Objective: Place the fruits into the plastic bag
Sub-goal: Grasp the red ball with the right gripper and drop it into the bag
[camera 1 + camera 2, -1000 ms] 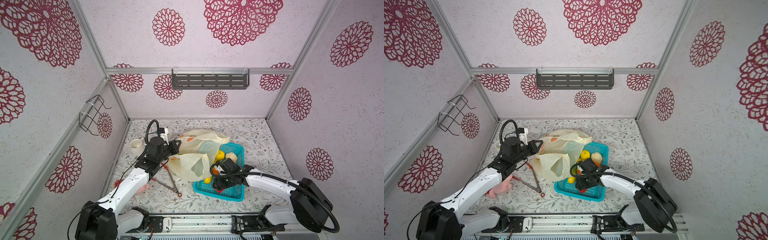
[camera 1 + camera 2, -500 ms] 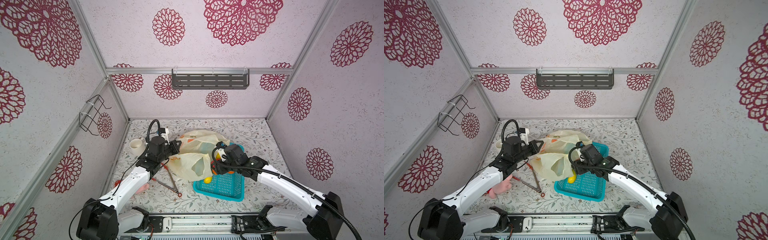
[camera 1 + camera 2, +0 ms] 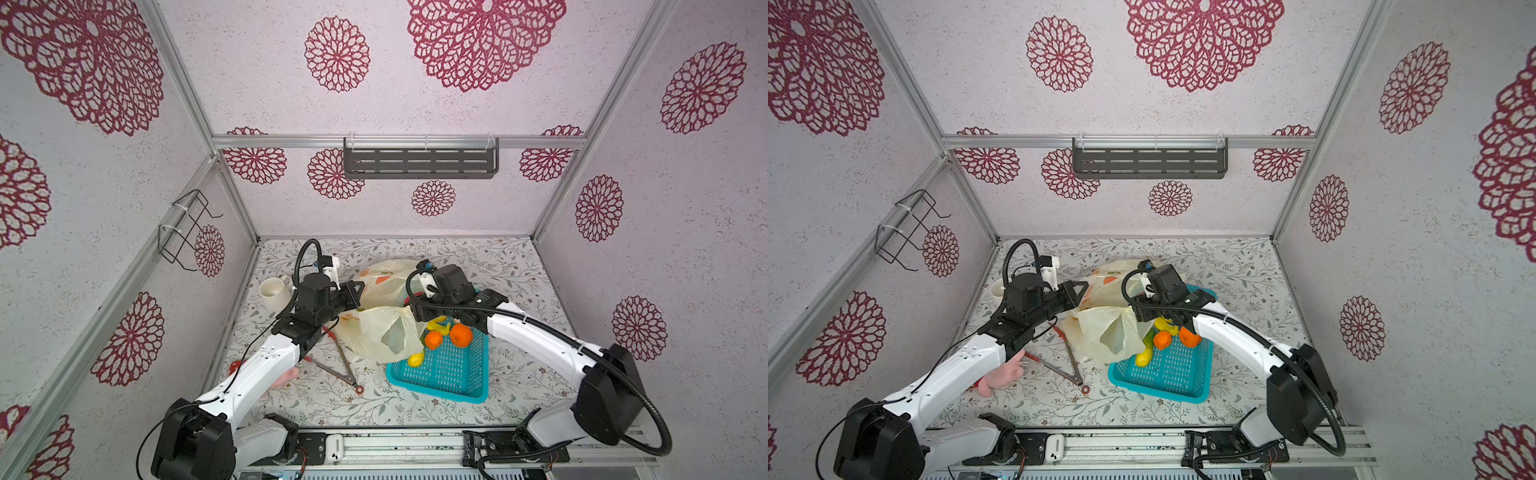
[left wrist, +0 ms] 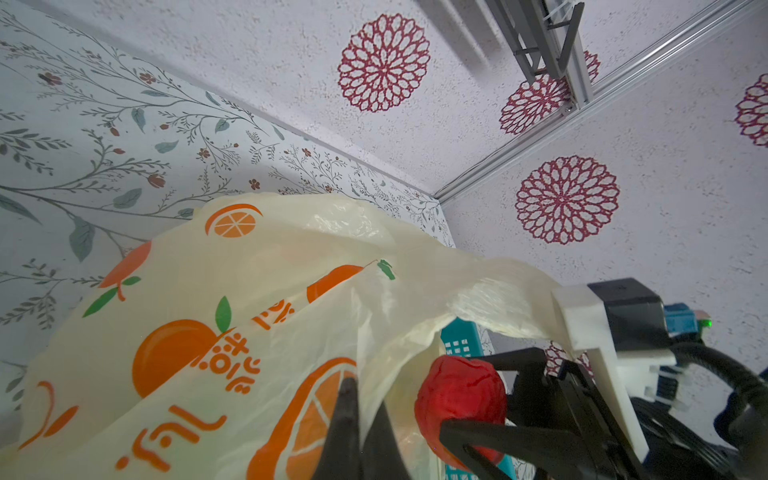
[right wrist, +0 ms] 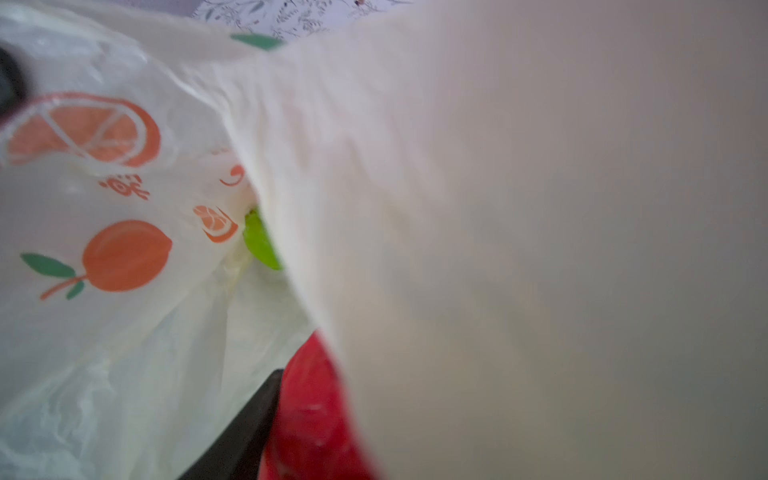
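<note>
The plastic bag (image 3: 374, 332) (image 3: 1100, 328), cream with orange prints, lies mid-table with its mouth facing the basket. My left gripper (image 3: 358, 289) (image 4: 361, 401) is shut on a fold of the bag's film and holds that edge up. My right gripper (image 4: 463, 397) is shut on the crinkled red ball (image 4: 453, 390) (image 5: 307, 415) at the bag's mouth; one dark finger (image 5: 245, 428) shows beside the ball. A green fruit (image 5: 259, 241) sits inside the bag. Two orange fruits (image 3: 434, 340) (image 3: 460, 334), a yellow banana (image 3: 438, 325) and a yellow piece (image 3: 415, 359) lie in the basket.
The turquoise basket (image 3: 440, 386) stands right of the bag, touching it. Red-handled tongs (image 3: 338, 361) and a pink plush toy (image 3: 1000, 374) lie left of the bag, a white mug (image 3: 272, 293) by the left wall. A wire rack (image 3: 187, 228) hangs there.
My right arm has lifted out of the basket with the red ball and swung back and left to the bag's mouth. The left gripper has kept hold of the bag's edge, almost still.
</note>
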Robot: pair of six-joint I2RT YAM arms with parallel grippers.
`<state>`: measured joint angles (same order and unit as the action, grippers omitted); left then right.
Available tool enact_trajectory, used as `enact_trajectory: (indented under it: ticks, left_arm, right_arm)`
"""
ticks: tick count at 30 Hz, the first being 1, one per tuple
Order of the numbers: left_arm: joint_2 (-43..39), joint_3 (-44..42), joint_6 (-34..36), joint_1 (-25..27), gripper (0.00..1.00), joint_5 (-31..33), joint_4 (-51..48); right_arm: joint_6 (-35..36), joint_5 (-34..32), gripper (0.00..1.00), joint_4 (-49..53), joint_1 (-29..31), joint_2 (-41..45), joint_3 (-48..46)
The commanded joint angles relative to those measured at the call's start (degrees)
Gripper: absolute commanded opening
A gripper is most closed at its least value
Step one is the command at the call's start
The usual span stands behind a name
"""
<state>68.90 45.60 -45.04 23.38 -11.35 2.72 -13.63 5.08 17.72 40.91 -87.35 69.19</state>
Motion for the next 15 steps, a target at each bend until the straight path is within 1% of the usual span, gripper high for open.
enact_trajectory:
  ticks: [1, 5, 10, 13, 15]
  left_arm:
    - [-0.6, 1.1, 0.5, 0.5, 0.00, -0.2, 1.1]
    - [-0.6, 1.3, 0.4, 0.9, 0.00, 0.0, 1.1]
    - [-1.0, 1.3, -0.1, 1.0, 0.00, 0.4, 1.1]
    - [-1.0, 1.2, -0.1, 1.0, 0.00, 0.4, 1.3]
    - [-0.9, 1.3, -0.1, 1.0, 0.00, 0.4, 1.2]
  right_arm:
    - [0.6, 3.4, 0.58, -5.9, 1.8, -3.7, 5.2]
    - [-0.9, 4.7, 0.59, -8.1, 3.3, -10.1, 9.3]
    - [-3.6, 7.9, 0.62, -6.7, 3.7, -16.0, 11.2]
    - [-4.4, 9.2, 0.69, -5.9, 3.8, -17.4, 10.5]
    - [-4.9, 9.2, 0.76, -6.1, 3.8, -17.0, 9.5]
